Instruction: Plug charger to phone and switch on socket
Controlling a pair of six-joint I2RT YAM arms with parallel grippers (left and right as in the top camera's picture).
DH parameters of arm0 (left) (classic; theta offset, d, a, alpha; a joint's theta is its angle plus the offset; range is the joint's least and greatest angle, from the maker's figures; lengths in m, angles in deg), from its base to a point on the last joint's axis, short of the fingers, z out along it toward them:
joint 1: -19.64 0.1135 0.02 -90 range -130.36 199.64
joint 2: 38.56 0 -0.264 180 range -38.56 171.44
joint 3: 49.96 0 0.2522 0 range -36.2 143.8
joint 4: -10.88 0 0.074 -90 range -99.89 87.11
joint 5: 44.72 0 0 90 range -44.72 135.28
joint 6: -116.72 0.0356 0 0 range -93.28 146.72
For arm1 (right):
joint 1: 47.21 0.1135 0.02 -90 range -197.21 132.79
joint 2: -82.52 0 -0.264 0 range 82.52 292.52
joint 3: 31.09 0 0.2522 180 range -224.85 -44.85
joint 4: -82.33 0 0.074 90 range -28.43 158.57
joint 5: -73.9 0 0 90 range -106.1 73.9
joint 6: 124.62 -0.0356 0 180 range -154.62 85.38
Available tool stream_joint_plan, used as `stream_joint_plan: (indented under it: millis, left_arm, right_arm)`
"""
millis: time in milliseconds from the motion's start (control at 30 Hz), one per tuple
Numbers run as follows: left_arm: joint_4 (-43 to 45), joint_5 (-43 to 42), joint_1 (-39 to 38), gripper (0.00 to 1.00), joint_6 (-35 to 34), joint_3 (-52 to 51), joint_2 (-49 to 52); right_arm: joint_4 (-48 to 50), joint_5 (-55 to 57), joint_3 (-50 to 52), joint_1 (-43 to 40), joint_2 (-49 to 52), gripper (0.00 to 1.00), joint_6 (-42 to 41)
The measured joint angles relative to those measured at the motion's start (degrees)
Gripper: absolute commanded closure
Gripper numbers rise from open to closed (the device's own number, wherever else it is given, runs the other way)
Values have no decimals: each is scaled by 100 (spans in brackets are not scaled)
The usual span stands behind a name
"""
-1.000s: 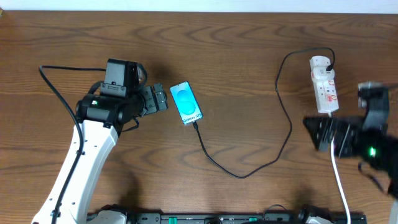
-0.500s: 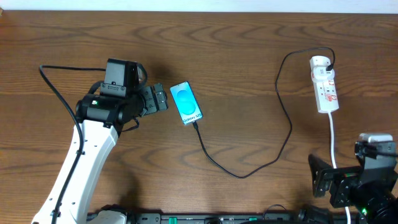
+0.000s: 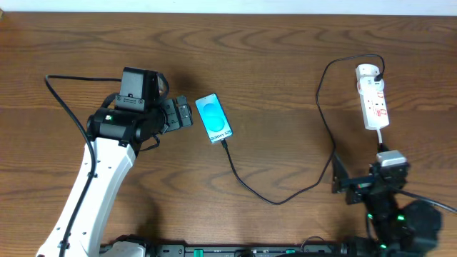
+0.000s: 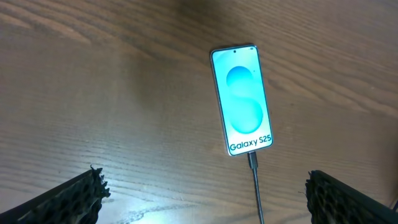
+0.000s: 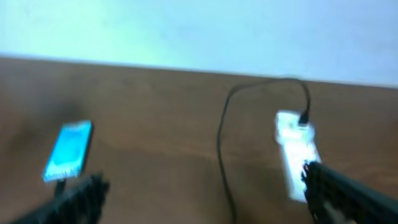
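Dark wood-grain bench (image 3: 271, 43): the phone (image 3: 214, 118) lies screen-up and lit, the charger (image 4: 254, 186) plugged into its lower edge and looping right to the socket (image 3: 373, 96). Your left gripper (image 3: 186, 114) hovers just left of the phone, jaws wide. Your right gripper (image 3: 338, 180), arm folded low at the near edge, points forward, jaws wide.

1. Even, soft light falls on the table (image 3: 285, 64); the overhead view is sharp.
2. The phone (image 4: 242, 99) glows crisp in the left wrist view, with a dim shadow to its left.
3. The right wrist view is blurred throughout.
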Motion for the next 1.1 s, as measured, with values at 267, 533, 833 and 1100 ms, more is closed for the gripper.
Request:
stream_joint_plan:
  millis: [267, 533, 833, 1100]
  left_arm:
    - [2, 0, 0, 0, 0, 0, 0]
    - [4, 0, 0, 1, 0, 0, 0]
    - [4, 0, 0, 1, 0, 0, 0]
    - [4, 0, 0, 1, 0, 0, 0]
  right_arm:
    - [1626, 361, 2149, 439, -837, 1, -358]
    - [2015, 562, 2417, 555, -979, 1, -339]
    - [2041, 612, 2428, 555, -1003, 1, -323]
    - [2041, 614, 2428, 555, -1003, 1, -323]
